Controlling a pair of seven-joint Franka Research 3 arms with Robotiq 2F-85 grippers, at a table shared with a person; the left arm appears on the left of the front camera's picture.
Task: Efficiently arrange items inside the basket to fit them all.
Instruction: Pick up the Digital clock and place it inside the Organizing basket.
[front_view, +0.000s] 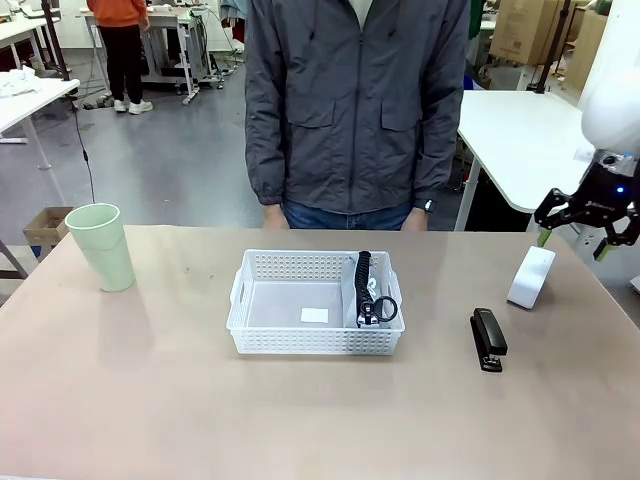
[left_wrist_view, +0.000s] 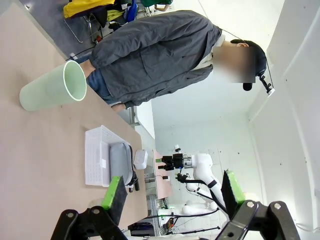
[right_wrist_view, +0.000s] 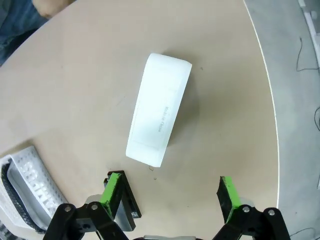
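Note:
The white lattice basket (front_view: 262, 338) sits mid-table. Inside it, the grey pouch (front_view: 368, 296) with its black strap stands on edge against the right wall. The small white box (front_view: 531, 276) lies at the table's right, and the black stapler (front_view: 488, 339) lies in front of it. The pale green cup (front_view: 101, 246) stands upright at the far left. My right gripper (front_view: 573, 243) hangs open just above the box; the right wrist view has the box (right_wrist_view: 159, 115) ahead of the open gripper (right_wrist_view: 171, 192). My left gripper (left_wrist_view: 174, 192) is open and empty, looking across at the cup (left_wrist_view: 50, 92) and basket (left_wrist_view: 95, 160).
A person in a grey jacket (front_view: 355, 100) stands at the far edge, hands behind the table rim. A white label (front_view: 314, 315) lies on the basket's floor. The table's right edge (right_wrist_view: 272, 115) curves close beside the box. Another white table (front_view: 520, 140) stands behind on the right.

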